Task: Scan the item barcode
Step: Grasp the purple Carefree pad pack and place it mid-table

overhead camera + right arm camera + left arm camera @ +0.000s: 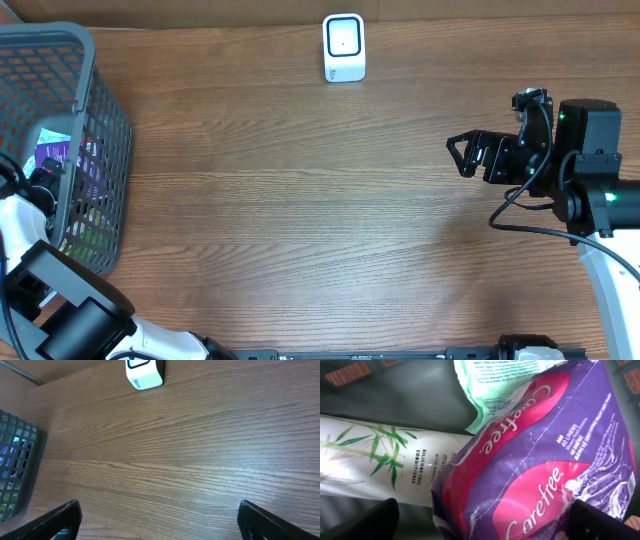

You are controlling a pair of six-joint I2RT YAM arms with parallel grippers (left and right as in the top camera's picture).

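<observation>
Reaching into the basket [100, 120] to pick up an item for scanning.

On the left, the grey basket sits on the wooden table [300, 220]. The left gripper [490, 522] is down inside it, its fingers spread wide and holding nothing. Right under it lies a purple pack [545, 460], partly covering a white tube [380, 465], with a green packet [505, 385] next to them. This looks like the picking step, and nothing is scanned yet. Next, the fingers need to drop around the purple pack, squeeze, and lift it out. Then it must go to the white scanner [344, 47] at the far middle, barcode facing it. I cannot see a barcode yet. On the right, the right gripper [458, 155] hangs over the table, wide open and empty.
</observation>
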